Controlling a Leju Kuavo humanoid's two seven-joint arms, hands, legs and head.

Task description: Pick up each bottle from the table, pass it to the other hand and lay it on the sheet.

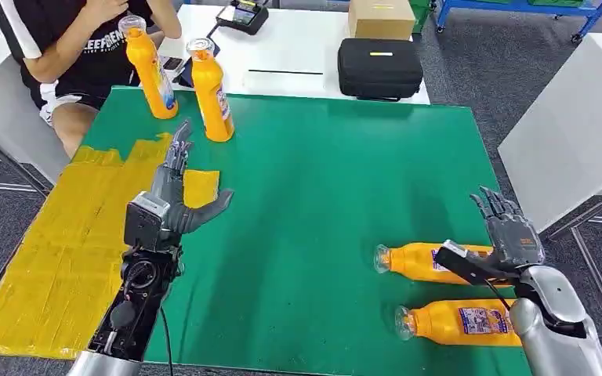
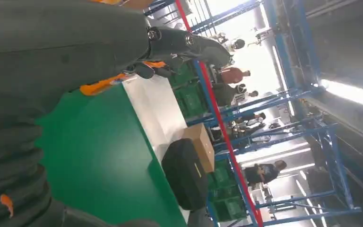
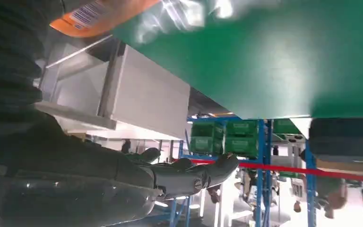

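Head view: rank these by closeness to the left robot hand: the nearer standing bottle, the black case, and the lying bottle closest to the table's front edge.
From the left robot hand:
1. Nearer standing bottle, just beyond the hand, at the green mat's far left.
2. Black case, on the white table past the mat, far right of the hand.
3. Front lying bottle, near right corner, by the right robot hand.

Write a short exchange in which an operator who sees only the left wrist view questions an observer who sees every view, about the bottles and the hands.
Operator: I see the green table and a black case. Where are the bottles?
Observer: Two lie on their sides by the right hand: the farther lying bottle and the nearer lying bottle.
Operator: Where is my left hand?
Observer: The left hand is empty, fingers apart, over the edge of the yellow sheet.
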